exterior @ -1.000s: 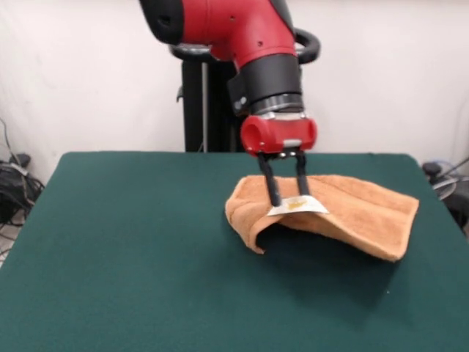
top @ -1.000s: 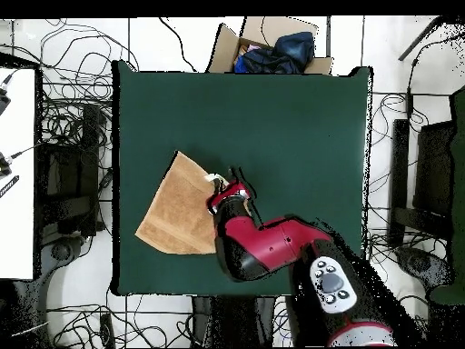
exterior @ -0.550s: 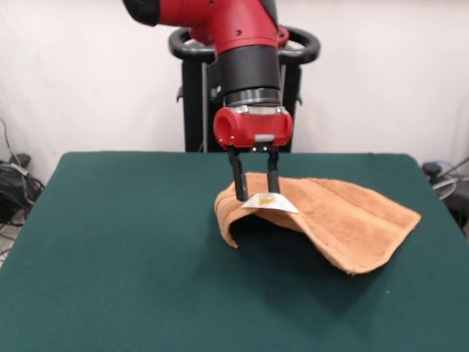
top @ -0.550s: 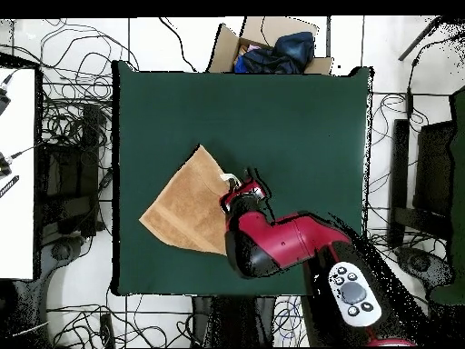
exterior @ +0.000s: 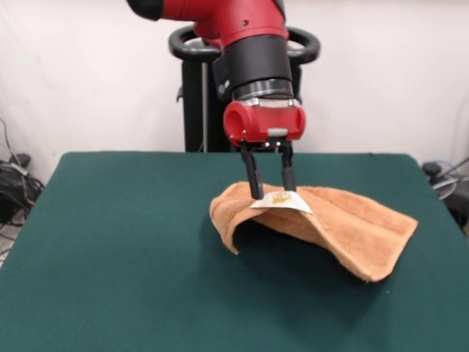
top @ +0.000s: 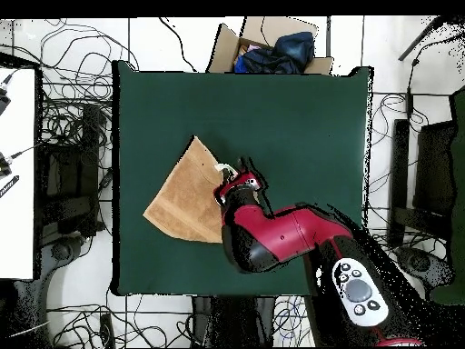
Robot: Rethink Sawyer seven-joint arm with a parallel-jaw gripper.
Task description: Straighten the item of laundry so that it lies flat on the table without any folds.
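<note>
The towel (exterior: 322,224) looks light, soft and limp, so I judge it will sag from any single pinch and is best taken at an edge or corner and drawn outward. My hand (exterior: 269,192) is closed on its raised edge beside the white tag (exterior: 281,202), just right of centre in the front view. From there the cloth drapes down to the green desk (exterior: 110,249), arching lower left and trailing lower right, still folded.

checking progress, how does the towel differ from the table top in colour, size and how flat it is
The towel is orange-tan; the table is dark green. The towel covers only a small part of the far larger table. The table lies flat, while the towel is lifted and draped, held at its edge by the gripper. Both are rectangular cloth surfaces.
</note>
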